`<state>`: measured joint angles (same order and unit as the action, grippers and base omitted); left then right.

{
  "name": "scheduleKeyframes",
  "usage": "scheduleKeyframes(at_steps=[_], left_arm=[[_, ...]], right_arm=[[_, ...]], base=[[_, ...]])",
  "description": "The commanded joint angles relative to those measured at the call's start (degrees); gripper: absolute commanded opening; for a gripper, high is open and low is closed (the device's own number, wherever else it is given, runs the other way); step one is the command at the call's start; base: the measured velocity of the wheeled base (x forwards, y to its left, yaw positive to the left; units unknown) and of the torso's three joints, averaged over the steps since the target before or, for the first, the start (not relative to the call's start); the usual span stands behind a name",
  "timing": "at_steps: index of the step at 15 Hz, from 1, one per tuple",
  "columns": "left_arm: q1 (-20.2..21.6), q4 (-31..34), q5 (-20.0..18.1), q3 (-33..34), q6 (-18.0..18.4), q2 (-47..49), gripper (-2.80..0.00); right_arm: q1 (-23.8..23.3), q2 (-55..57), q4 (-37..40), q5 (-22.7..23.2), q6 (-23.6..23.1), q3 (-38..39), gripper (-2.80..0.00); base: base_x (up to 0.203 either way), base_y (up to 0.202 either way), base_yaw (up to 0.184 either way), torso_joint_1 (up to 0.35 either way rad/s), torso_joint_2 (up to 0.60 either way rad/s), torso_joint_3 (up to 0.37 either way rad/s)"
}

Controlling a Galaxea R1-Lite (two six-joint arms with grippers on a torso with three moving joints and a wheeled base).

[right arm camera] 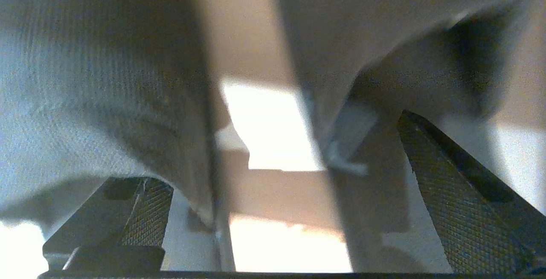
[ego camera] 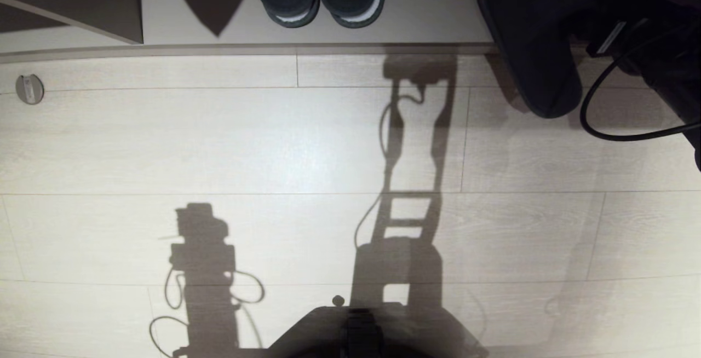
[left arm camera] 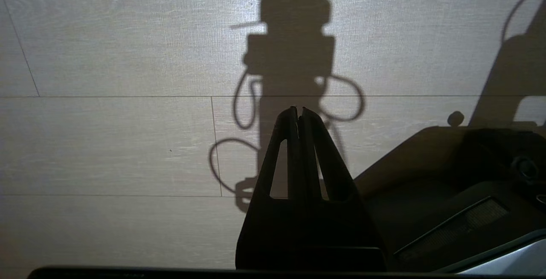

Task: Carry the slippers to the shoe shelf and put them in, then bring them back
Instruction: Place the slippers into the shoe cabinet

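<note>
Floor (ego camera: 219,144) (pale planks), robot shadows

Place: home entryway or room edge
Floor: pale wood-grain plank floor (ego camera: 219,144)
Storage: low shoe shelf (ego camera: 427,18) along the frame's top
Footwear: dark slippers with whitish rims (ego camera: 320,2), top centre

A: Where does the head camera look?
B: Straight down at the pale plank floor (ego camera: 230,144), a shelf edge along the far side.
A: The wrist cameras?
B: Left hangs above that same floor (left arm camera: 106,142), sharing the arm's shadow (ego camera: 205,270). Right sits pressed close among grey fabric (right arm camera: 98,100).
</note>
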<state>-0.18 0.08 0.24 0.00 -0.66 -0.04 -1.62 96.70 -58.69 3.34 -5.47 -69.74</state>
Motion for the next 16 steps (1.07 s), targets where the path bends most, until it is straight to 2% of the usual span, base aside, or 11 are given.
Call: scheduleKeyframes(at_steps=[1, 4, 6, 7, 12, 14, 16], left_arm=[[0.0, 0.0, 0.0, 0.1, 0.0, 0.0, -2.8], [0.0, 0.0, 0.0, 0.1, 0.0, 0.0, -2.8], [0.0, 0.0, 0.0, 0.1, 0.0, 0.0, -2.8], [0.0, 0.0, 0.0, 0.1, 0.0, 0.0, -2.8], [0.0, 0.0, 0.0, 0.1, 0.0, 0.0, -2.8], [0.0, 0.0, 0.0, 0.1, 0.0, 0.0, -2.8], [0.0, 0.0, 0.0, 0.1, 0.0, 0.0, -2.8]], right_arm=[[0.2, 1.1, -0.6, -2.9, 0.0, -2.7, 0.0], [0.2, 2.0, -0.6, -4.6, 0.1, -4.5, 0.0], [0.2, 3.3, -0.6, -9.0, 0.0, -7.5, 0.0], [0.2, 3.2, -0.1, -9.8, 0.0, -7.7, 0.0], [0.2, 2.3, 0.7, -13.6, -0.2, -7.1, 0.0], [0.2, 1.9, 0.8, -17.5, -0.3, -6.5, 0.0], [0.3, 1.2, 0.9, -17.7, -0.2, -5.0, 0.0]], base=[[0.0, 0.0, 0.0, 0.0, 0.0, 0.0], [0.0, 0.0, 0.0, 0.0, 0.0, 0.0], [0.0, 0.0, 0.0, 0.0, 0.0, 0.0], [0.0, 0.0, 0.0, 0.0, 0.0, 0.0], [0.0, 0.0, 0.0, 0.0, 0.0, 0.0], [0.0, 0.0, 0.0, 0.0, 0.0, 0.0], [0.0, 0.0, 0.0, 0.0, 0.0, 0.0]])
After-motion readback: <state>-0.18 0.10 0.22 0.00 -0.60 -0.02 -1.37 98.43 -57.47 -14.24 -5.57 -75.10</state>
